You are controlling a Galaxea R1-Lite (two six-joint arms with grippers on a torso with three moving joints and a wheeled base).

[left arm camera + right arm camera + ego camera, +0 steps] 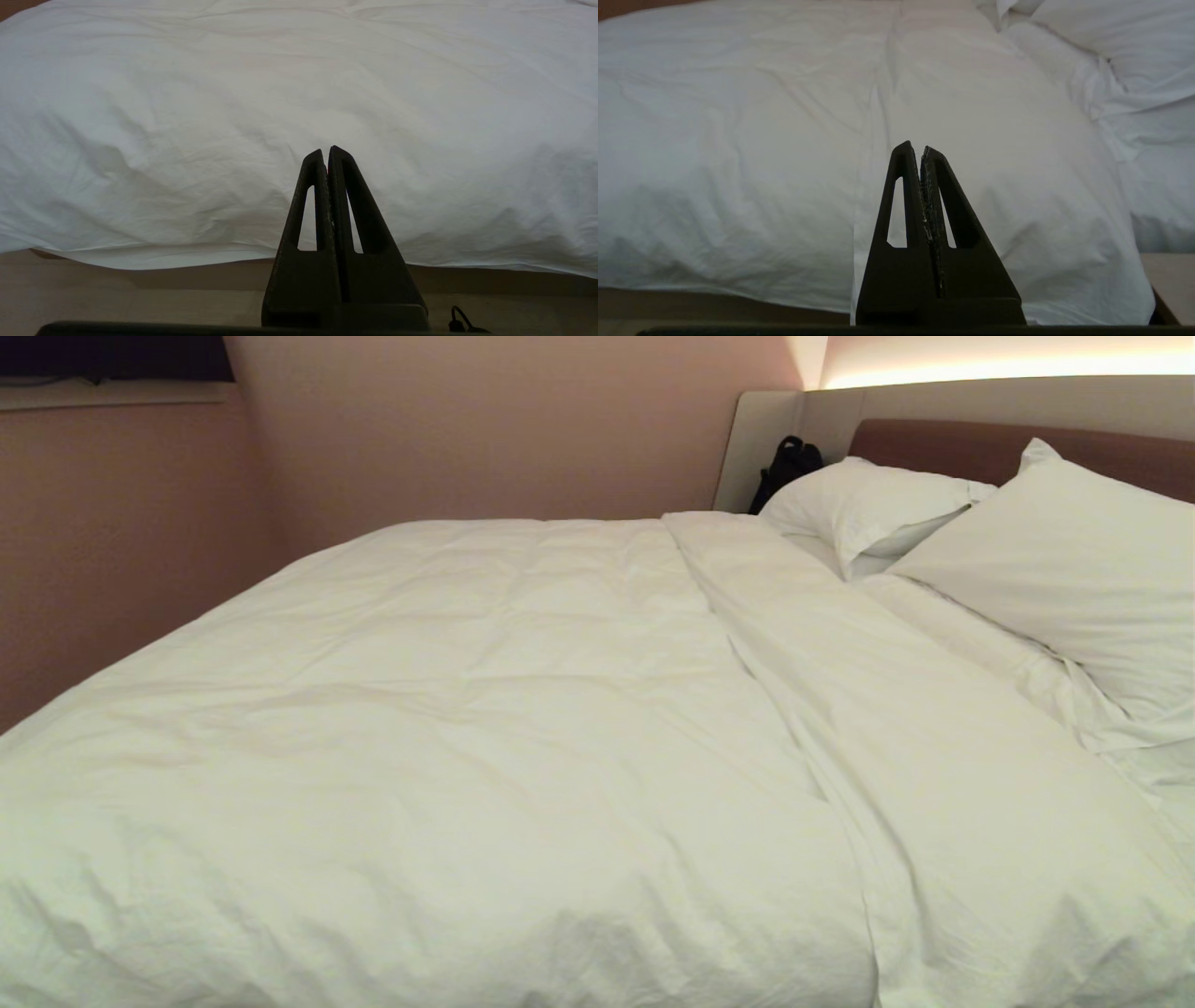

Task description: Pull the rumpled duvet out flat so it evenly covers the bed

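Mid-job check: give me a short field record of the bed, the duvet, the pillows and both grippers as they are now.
duvet: spread across the bed, soft creases, folded-back band at the pillow end, near edge hanging over the side
bed: headboard visible at the far right
pillows: two, at the headboard, not under the duvet
black bag: beside the headboard
left gripper: shut, empty, off the near duvet edge
right gripper: shut, empty, facing the fold

The duvet, white and puffy with soft creases, lies spread over the bed, its top folded back in a band below the pillows. Its near edge hangs over the bed's side.
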